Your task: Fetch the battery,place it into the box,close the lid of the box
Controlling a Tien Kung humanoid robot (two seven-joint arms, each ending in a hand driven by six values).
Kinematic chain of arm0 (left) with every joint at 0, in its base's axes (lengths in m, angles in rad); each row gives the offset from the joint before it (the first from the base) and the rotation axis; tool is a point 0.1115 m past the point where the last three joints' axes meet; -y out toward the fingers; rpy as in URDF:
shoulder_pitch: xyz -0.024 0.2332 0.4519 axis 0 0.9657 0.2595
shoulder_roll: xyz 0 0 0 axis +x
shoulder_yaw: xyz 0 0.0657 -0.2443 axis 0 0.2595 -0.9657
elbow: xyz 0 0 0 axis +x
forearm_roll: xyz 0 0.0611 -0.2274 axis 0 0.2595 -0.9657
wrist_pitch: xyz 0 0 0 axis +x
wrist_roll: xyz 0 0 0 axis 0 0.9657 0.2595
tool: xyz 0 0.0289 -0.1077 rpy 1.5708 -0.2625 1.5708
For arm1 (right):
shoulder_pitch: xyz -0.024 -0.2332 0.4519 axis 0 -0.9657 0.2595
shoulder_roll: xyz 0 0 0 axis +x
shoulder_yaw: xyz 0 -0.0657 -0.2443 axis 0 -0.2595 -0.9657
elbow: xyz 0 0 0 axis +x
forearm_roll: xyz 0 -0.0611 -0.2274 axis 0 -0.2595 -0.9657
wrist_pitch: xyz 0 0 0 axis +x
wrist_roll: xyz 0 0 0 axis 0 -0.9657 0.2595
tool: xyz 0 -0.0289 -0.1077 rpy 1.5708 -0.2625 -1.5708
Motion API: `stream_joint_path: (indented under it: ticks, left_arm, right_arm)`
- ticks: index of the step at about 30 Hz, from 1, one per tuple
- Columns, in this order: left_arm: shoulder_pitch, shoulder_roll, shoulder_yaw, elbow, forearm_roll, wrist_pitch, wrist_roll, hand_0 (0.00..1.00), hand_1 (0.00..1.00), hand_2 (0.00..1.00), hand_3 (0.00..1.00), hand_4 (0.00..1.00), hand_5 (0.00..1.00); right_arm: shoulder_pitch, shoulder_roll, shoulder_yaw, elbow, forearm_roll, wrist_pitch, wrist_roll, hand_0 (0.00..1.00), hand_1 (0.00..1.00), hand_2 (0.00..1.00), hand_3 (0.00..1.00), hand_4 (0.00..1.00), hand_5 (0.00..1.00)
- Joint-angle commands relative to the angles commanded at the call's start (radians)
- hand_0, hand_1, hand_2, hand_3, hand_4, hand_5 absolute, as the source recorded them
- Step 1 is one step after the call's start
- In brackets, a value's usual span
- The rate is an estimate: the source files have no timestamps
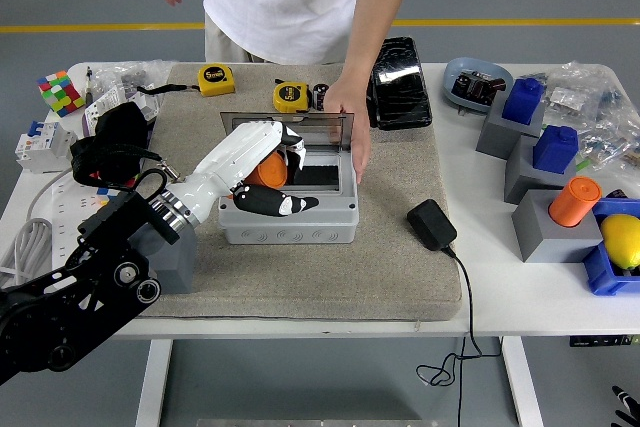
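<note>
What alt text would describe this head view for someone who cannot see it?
The robot's left hand holds an orange battery over an open grey box on a mat. A person's hand rests against the box's raised lid.

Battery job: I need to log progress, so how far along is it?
Fetched: the left hand grips the orange battery over the grey box. In hand: placing it inside. Left: release, then close the lid, which a person's hand holds upright.
</note>
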Motion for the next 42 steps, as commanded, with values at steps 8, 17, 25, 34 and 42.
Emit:
stream_joint_path:
  ticks: [8, 17, 25, 34, 42]
  left_arm:
    - [-0.096, -0.051, 0.081, 0.111, 0.012, -0.003, 0.032, 0.057, 0.056, 0.175, 0.335, 0.962, 0.002]
    - [-0.147, -0.094, 0.119, 0.199, 0.039, 0.024, 0.056, 0.07, 0.074, 0.193, 0.402, 0.998, 0.052]
    - [-0.174, -0.119, 0.142, 0.251, 0.033, 0.049, 0.037, 0.091, 0.096, 0.211, 0.478, 0.998, 0.092]
    - [-0.171, -0.123, 0.148, 0.276, 0.053, 0.085, 0.011, 0.225, 0.392, 0.506, 0.632, 0.998, 0.154]
    - [-0.166, -0.111, 0.151, 0.286, 0.052, 0.089, 0.017, 0.188, 0.285, 0.473, 0.649, 0.998, 0.163]
  right_arm:
    - [0.002, 0.005, -0.007, 0.001, 0.007, -0.005, 0.003, 0.66, 0.665, 0.67, 0.549, 0.956, 0.456]
    - [-0.001, 0.006, -0.015, 0.0, 0.011, -0.004, 0.002, 0.661, 0.665, 0.669, 0.548, 0.955, 0.46]
    - [0.0, 0.007, -0.024, 0.004, 0.011, -0.007, 0.005, 0.66, 0.664, 0.669, 0.548, 0.954, 0.461]
    - [-0.002, 0.006, -0.027, 0.002, 0.013, -0.004, 0.001, 0.661, 0.663, 0.669, 0.548, 0.953, 0.462]
    - [0.002, 0.006, -0.036, 0.005, 0.013, -0.008, 0.003, 0.66, 0.664, 0.669, 0.548, 0.953, 0.462]
